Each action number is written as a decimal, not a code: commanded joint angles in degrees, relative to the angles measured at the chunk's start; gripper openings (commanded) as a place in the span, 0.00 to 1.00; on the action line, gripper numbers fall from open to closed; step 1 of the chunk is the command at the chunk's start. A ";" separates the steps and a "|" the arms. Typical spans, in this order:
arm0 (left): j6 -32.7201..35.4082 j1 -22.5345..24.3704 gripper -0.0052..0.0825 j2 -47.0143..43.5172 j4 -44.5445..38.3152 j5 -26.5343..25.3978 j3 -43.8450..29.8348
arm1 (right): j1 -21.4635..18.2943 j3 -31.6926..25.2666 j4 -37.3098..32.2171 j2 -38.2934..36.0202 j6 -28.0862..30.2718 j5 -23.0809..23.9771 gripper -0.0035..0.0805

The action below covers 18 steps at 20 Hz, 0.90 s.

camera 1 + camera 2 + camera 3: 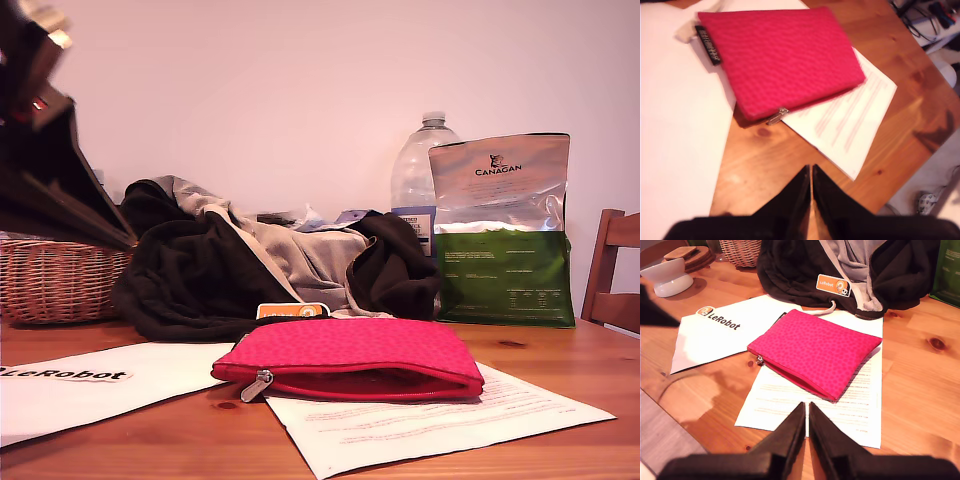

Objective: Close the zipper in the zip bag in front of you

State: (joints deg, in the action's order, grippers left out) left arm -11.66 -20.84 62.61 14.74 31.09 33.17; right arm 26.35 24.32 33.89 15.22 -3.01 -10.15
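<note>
In the exterior view the zip bag (350, 350) lies flat on the wooden table (560, 360), partly on a printed sheet (430, 425) and in front of a dark jacket (200, 270). The zipper (370, 385) gapes along the bag's near edge, its pull tab (257, 386) at the exterior view's left end. In the first wrist view my first gripper (811, 170) hangs over bare wood, fingers pressed together on nothing, the tab just beyond. In the second wrist view my second gripper (806, 406), fingers all but touching and empty, hangs over the sheet near the bag's open edge.

Pink-red zip bag (350, 352) lies flat, zipper (380, 393) open.
</note>
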 commanded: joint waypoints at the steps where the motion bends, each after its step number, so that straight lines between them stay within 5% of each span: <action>1: 0.02 1.57 0.04 3.96 -1.25 2.38 2.14 | 0.26 -0.09 -0.66 0.24 -0.13 -0.39 0.03; 6: -5.53 4.24 0.07 15.43 -1.55 7.54 8.94 | 0.26 -0.09 -0.81 0.24 -0.04 -0.39 0.03; 13: -9.66 4.22 0.29 31.04 -1.95 8.85 16.59 | 0.26 -0.09 -0.94 0.24 0.00 -0.37 0.03; 18: -12.46 4.22 0.29 37.90 -5.11 9.57 18.99 | 0.26 -0.09 -1.07 0.24 0.00 -0.37 0.03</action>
State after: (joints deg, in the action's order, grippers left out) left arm -23.88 -16.60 99.37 10.48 40.34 51.35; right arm 26.35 24.32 33.45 15.22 -3.01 -10.17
